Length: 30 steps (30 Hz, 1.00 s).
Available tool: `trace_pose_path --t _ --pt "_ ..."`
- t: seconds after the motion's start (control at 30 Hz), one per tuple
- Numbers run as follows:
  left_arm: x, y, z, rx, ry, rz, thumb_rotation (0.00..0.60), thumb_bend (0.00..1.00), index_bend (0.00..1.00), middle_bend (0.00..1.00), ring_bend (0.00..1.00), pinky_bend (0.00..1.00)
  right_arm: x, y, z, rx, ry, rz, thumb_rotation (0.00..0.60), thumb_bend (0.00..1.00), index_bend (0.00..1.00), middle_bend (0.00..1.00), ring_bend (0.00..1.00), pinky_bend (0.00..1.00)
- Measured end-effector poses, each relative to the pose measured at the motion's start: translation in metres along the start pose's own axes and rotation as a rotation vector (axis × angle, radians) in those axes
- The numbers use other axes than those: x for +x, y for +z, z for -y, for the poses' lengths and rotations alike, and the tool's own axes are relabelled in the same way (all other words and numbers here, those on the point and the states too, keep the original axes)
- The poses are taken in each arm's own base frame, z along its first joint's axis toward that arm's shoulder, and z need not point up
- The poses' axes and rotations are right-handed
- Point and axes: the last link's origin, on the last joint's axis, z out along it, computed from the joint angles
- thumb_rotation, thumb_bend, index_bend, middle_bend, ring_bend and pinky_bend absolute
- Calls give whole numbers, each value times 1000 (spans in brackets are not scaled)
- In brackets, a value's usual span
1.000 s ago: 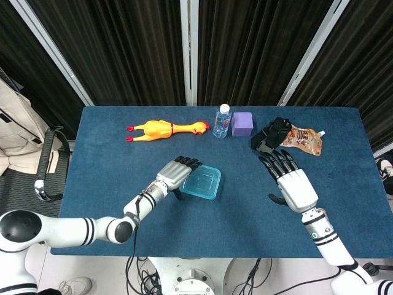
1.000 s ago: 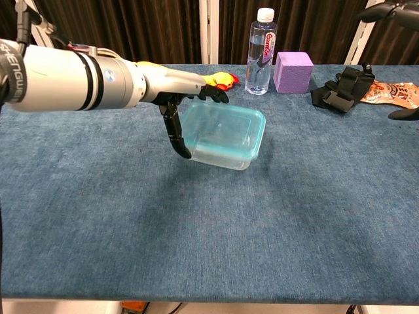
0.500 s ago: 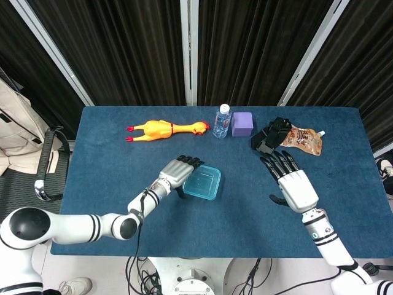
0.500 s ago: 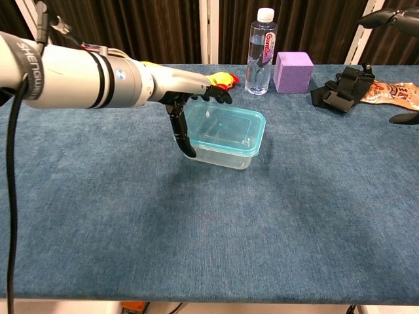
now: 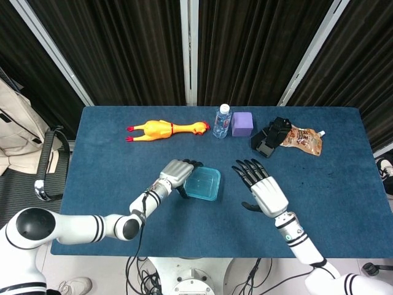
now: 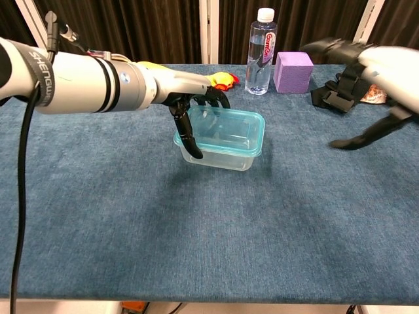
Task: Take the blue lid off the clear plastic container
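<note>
The clear plastic container (image 5: 202, 186) with its blue lid (image 6: 226, 125) sits flat near the middle of the blue table. My left hand (image 5: 177, 173) grips its left end. The fingers (image 6: 208, 99) reach behind the lid's far edge and the thumb (image 6: 190, 139) presses against the left wall. My right hand (image 5: 261, 189) hovers just right of the container with fingers spread and holds nothing. In the chest view the right hand (image 6: 380, 72) is blurred at the upper right.
Along the table's far side lie a yellow rubber chicken (image 5: 164, 128), a water bottle (image 5: 222, 120), a purple cube (image 5: 242, 123), a black strap bundle (image 5: 270, 135) and a snack pouch (image 5: 302, 138). A chair (image 5: 46, 166) stands left of the table.
My right hand has swung left toward the container. The container, tilted before, now lies flat, and my left hand's fingers have curled behind its far edge.
</note>
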Motion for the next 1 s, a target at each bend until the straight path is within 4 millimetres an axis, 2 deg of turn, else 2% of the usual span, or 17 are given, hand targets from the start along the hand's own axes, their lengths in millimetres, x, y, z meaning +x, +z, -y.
trace_pose_path --t 0.23,0.43,0.73,1.0 --pt "-1 -3 0 3 -3 -10 600 18 298 333 203 300 -36 21 21 53 49 -26 600 0 0 0 0 0" --pt "-2 -4 0 4 -3 -10 600 18 294 333 203 300 -55 33 35 92 65 -39 600 0 0 0 0 0" --pt "-3 -5 4 12 -9 -5 600 19 293 333 203 297 -63 40 38 125 91 -17 600 3 0 0 0 0" --pt "-3 -7 5 3 -3 -4 600 19 293 331 203 294 -60 53 36 154 71 19 600 38 0 0 0 0"
